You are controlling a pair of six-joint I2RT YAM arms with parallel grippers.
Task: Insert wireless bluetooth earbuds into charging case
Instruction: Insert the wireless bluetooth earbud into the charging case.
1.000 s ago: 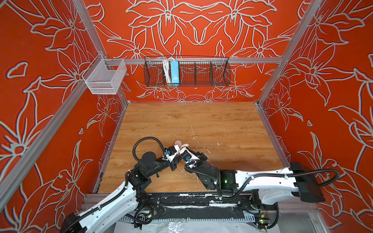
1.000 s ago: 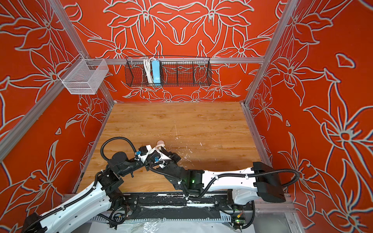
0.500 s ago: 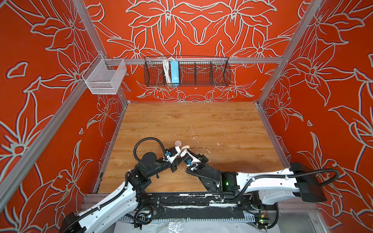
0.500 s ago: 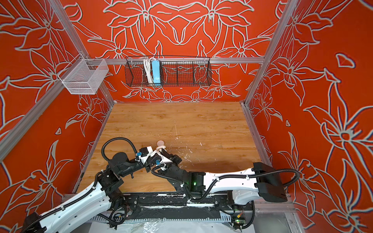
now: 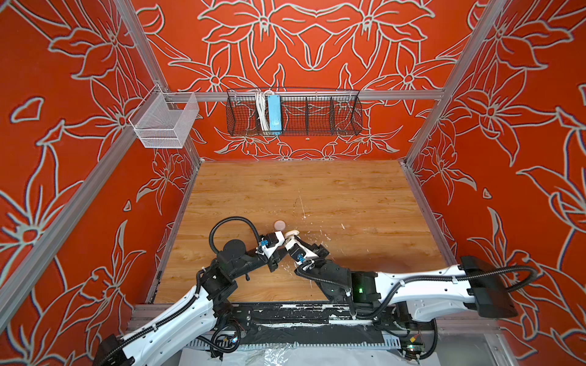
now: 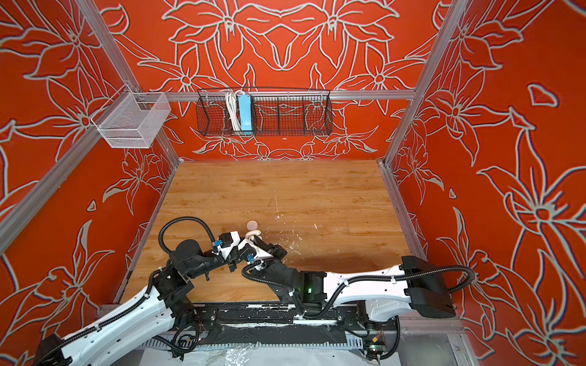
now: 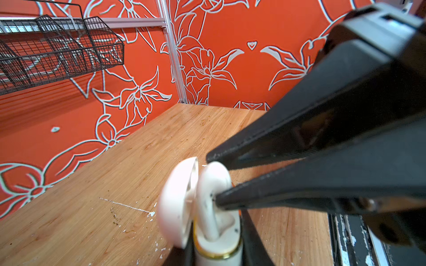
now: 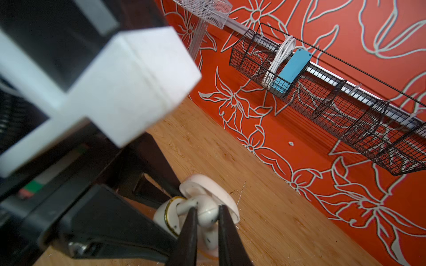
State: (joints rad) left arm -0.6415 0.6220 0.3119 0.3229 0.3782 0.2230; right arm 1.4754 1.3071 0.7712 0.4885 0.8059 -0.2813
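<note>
1. Two fingers of the right gripper [image 8: 206, 210] pinch one white earbud [image 7: 214, 182] by its head. Its stem reaches down into the charging case [image 8: 166, 214], and the head sits above the rim.
2. Left gripper [image 7: 219, 251]: jaws clamped on the case body, one finger on either side.
3. Case lid [image 7: 177, 202] is hinged open and stands just beside the earbud.
4. Both grippers meet over the wooden table [image 5: 317, 190], near its front edge.
5. Pale round object [image 5: 279, 225] lies on the table just beyond them, touching neither.
6. Black wire basket [image 5: 317, 120] on the rear wall holds a blue box [image 5: 274, 114].
</note>
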